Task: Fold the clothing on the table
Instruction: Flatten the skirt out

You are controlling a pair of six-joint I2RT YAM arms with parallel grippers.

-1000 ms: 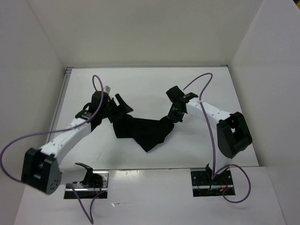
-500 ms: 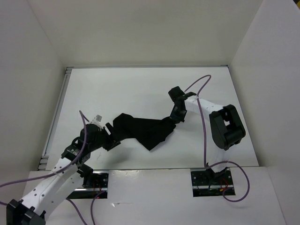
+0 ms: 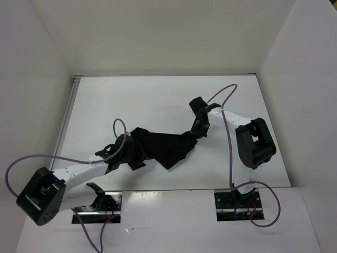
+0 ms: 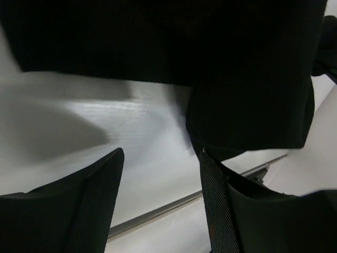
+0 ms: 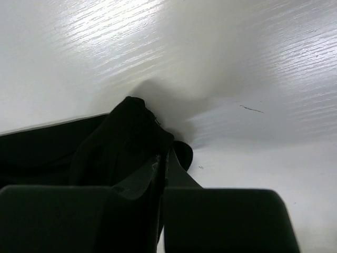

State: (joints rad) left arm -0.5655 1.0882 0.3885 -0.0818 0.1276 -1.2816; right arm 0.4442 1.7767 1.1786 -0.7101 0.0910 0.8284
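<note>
Top external view shows the clothing [image 3: 163, 146] lying crumpled just toward 6 o'clock from the centre of the table [image 3: 158, 97]. The right gripper [image 3: 196, 132] is pressed together on its 2 o'clock corner, a hold that probably anchors and raises that corner so the fabric can be drawn flat. The left gripper [image 3: 136, 158] sits low at the clothing's 8 o'clock edge, jaws spread with only bare tabletop between them, evidently placed to take a second corner; no container appears in any view.
</note>
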